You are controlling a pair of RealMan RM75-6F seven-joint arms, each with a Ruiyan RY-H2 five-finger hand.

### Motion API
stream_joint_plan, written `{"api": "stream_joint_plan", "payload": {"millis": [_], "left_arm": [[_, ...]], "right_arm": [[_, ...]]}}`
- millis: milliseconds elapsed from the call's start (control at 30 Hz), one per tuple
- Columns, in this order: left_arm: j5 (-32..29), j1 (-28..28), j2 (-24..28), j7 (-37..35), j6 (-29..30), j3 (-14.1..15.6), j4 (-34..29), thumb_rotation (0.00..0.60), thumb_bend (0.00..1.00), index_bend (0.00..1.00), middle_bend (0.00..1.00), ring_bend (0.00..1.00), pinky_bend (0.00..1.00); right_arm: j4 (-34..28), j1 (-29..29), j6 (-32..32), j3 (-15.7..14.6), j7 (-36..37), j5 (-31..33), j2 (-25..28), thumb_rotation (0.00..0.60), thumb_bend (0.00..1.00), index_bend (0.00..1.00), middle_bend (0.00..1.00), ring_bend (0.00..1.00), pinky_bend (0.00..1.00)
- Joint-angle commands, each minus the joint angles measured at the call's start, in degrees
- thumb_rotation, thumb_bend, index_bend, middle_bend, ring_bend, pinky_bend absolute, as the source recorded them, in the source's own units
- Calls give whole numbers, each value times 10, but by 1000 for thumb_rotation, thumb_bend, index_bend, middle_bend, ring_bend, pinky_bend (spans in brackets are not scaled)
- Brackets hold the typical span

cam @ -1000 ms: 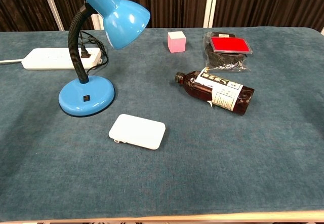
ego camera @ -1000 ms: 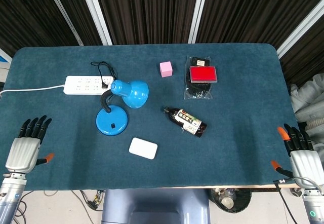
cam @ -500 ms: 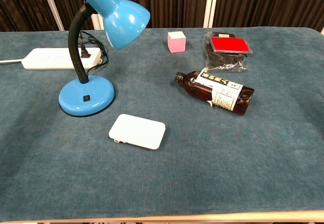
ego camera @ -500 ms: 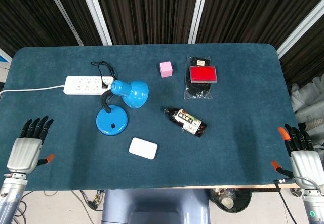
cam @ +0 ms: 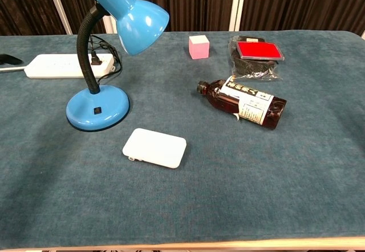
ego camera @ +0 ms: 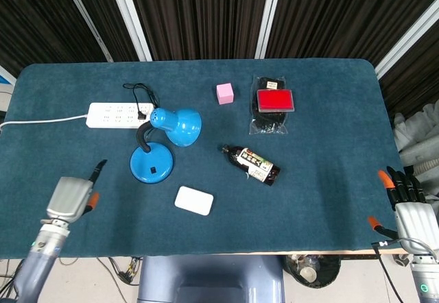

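My left hand (ego camera: 70, 197) hovers over the table's front left, back up, with only its index finger (ego camera: 99, 168) stretched out and the others curled under. It holds nothing. In the chest view only one fingertip (cam: 10, 60) shows at the left edge, beside the white power strip (cam: 63, 65). My right hand (ego camera: 409, 205) is held up at the table's front right corner, fingers spread and holding nothing. The things nearest the middle are a white flat case (ego camera: 193, 200) and a brown bottle (ego camera: 252, 164) lying on its side.
A pink cube (ego camera: 225, 93) and a red-lidded box on a black pouch (ego camera: 274, 101) sit toward the back. The lamp's cord runs to the power strip (ego camera: 116, 115). The blue cloth table (ego camera: 329, 179) ends at a wooden front edge.
My left hand has moved right and forward over the table and curled all its fingers but the index, staying back up. Its fingertip now shows in the chest view. The right hand has barely shifted.
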Motion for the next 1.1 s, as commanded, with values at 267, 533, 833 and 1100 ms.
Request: {"api": "stream_joint_plan", "payload": {"millis": [267,533,833,1100], "left_arm": [[-154,-84,-95,142,-53,-34,-22,600,531,2,884,913,840],[-219,-117,-137,197,-49,-26,1,600,531,7,884,913,840],[-254,-139,-167,215,-39,-15,22,600,532,14,883,913,840],[-266,-146,-180,215,-31,0,39,600,532,15,882,913,840]], "right_arm": [[-2,1,-2,2,5,3,1,600,250,0,0,0,0],[-5,2,-5,1,8,4,1,600,249,0,0,0,0],[-7,3,-6,3,11,7,3,600,250,0,0,0,0],[-9,3,-6,4,11,8,3,600,250,0,0,0,0]]}}
